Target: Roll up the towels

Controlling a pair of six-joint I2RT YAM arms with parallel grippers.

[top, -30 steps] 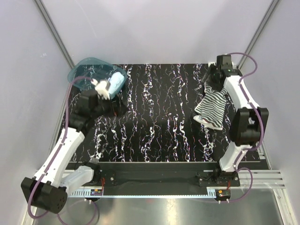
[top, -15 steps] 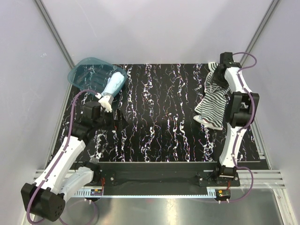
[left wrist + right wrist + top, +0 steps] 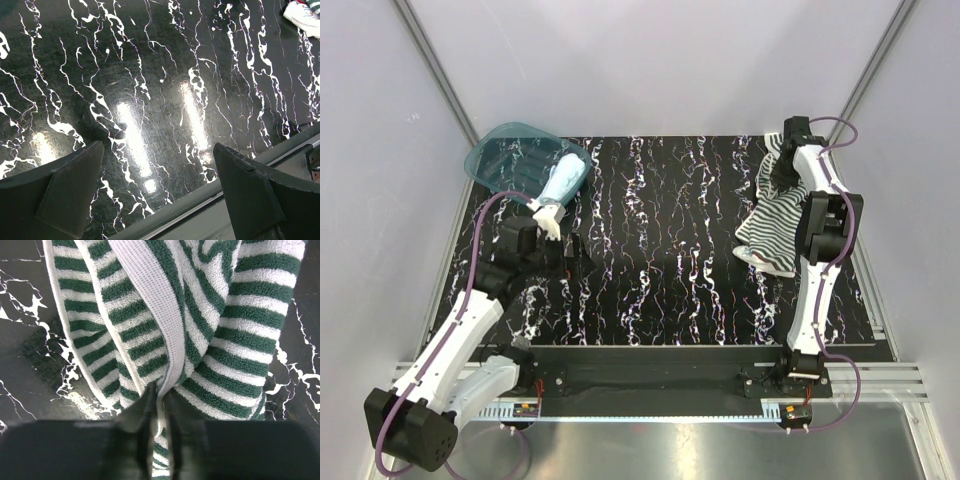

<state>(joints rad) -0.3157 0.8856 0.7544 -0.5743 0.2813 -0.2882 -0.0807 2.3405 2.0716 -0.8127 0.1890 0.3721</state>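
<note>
Left claw (image 3: pixel 157 148) stands wide and holds nothing, its dark fingers (image 3: pixel 75 185) spread over bare table (image 3: pixel 660 250) just in front of the teal bin (image 3: pixel 500 150). A second ago it was higher up, in front of that bin with the blue towel (image 3: pixel 563 178). It has since drawn back toward the near edge, and the towel remains behind as a compact bundle lying across the bin's right rim. On this evidence the blue towel appears finished and put away, though how tightly it is rolled cannot be told.

At the right, the striped towel (image 3: pixel 772 225) lies crumpled near the far right corner of the table, not yet rolled. Right claw (image 3: pixel 159 390) has narrowed within the last second from fairly wide to a tight pinch on a raised fold of that towel, along its white border band. The right arm has also folded in over the towel's far end. The grip suggests that work now passes to the striped towel, which probably needs lifting and spreading flat before rolling.
</note>
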